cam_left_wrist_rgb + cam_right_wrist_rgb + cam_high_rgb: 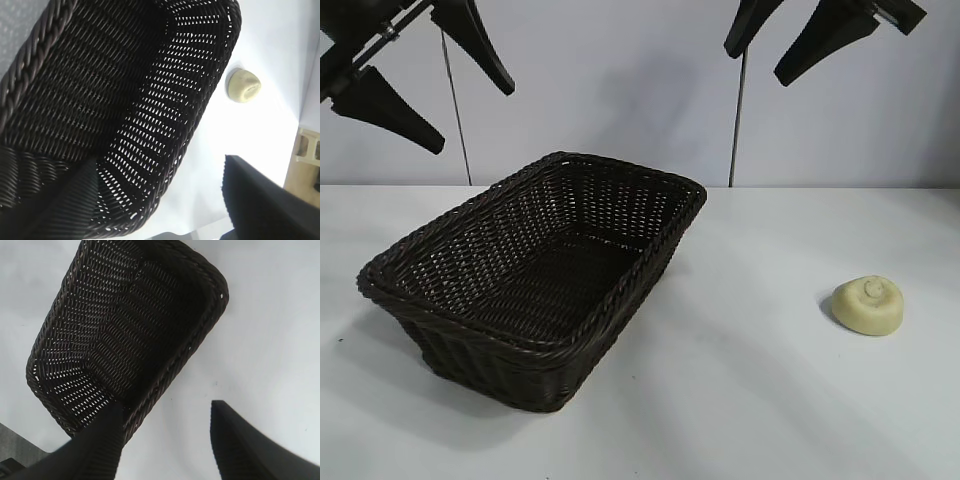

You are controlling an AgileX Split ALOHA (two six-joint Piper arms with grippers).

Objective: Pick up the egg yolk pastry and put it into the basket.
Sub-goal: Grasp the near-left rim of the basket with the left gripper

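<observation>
The egg yolk pastry (868, 305), a small pale yellow dome with a knob on top, lies on the white table at the right, apart from the basket (490, 365). The dark brown wicker basket sits left of centre with nothing inside. My left gripper (470, 117) hangs high above the basket's left end, open and holding nothing. My right gripper (756, 64) hangs high at the upper right, also open and holding nothing. The left wrist view shows the basket (100, 75) and, beyond its rim, the pastry (243, 86), with the left gripper (160, 165) open. In the right wrist view I see the basket (200, 335) and the right gripper (166, 405); the pastry is out of that view.
The white table (750, 400) stretches bare between basket and pastry and along the front. A pale wall stands behind, with two thin vertical rods (737, 120). A beige block (310, 147) shows past the table's edge in the left wrist view.
</observation>
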